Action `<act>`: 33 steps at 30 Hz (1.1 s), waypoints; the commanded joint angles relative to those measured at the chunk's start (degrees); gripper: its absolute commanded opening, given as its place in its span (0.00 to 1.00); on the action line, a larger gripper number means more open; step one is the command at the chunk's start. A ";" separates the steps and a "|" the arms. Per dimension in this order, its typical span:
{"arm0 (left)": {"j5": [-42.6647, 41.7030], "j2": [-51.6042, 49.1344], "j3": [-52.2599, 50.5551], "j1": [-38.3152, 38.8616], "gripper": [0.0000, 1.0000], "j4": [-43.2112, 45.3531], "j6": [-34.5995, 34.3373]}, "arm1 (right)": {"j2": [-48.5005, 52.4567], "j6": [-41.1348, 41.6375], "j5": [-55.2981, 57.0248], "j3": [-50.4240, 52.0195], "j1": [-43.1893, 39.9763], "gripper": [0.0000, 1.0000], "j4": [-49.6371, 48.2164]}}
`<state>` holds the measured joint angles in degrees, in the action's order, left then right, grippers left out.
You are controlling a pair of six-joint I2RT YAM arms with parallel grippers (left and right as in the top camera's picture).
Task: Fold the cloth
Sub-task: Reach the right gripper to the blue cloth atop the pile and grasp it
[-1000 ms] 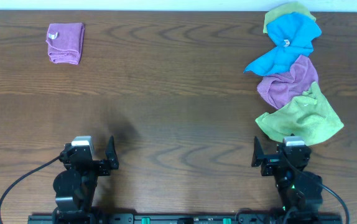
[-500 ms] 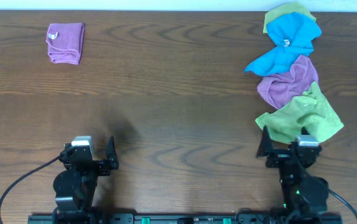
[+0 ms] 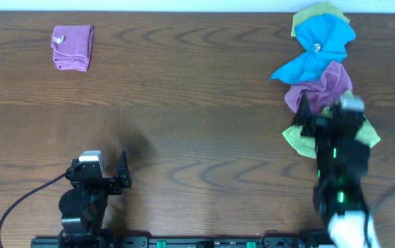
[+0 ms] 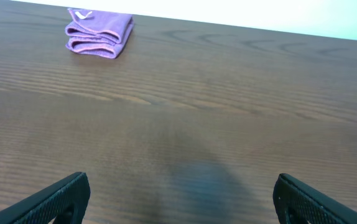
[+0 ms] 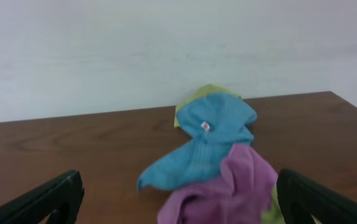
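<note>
The sky-blue cloth [image 3: 318, 45] lies crumpled at the far right of the table, its small white tag [image 3: 316, 47] facing up. It overlaps a lime-green cloth behind it and a purple cloth in front. In the right wrist view the blue cloth [image 5: 209, 146] lies ahead, beyond the purple one. My right gripper [image 3: 327, 116] is open and empty, above the near end of the pile, short of the blue cloth; its fingers [image 5: 178, 199] frame the purple cloth. My left gripper [image 3: 104, 171] is open and empty near the front left edge [image 4: 178, 199].
A crumpled purple cloth [image 3: 321, 86] and a lime-green cloth [image 3: 299, 141] lie in front of the blue one, partly under my right arm. Another lime-green cloth [image 3: 314, 14] lies behind it. A folded purple cloth [image 3: 72, 47] sits at the far left [image 4: 101, 34].
My right arm has reached out from the front edge toward the cloth pile and now hangs over the near lime-green cloth. The left arm and the cloths have not moved.
</note>
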<state>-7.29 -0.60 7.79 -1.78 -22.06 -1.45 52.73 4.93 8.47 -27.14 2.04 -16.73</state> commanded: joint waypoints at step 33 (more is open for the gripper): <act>0.20 0.35 -1.20 -0.07 0.95 -0.20 0.37 | 64.89 8.96 -7.10 -52.85 -11.85 0.98 16.11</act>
<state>-7.31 -0.58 7.79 -1.78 -22.06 -1.45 115.44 9.89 3.05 -78.76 -8.05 -0.64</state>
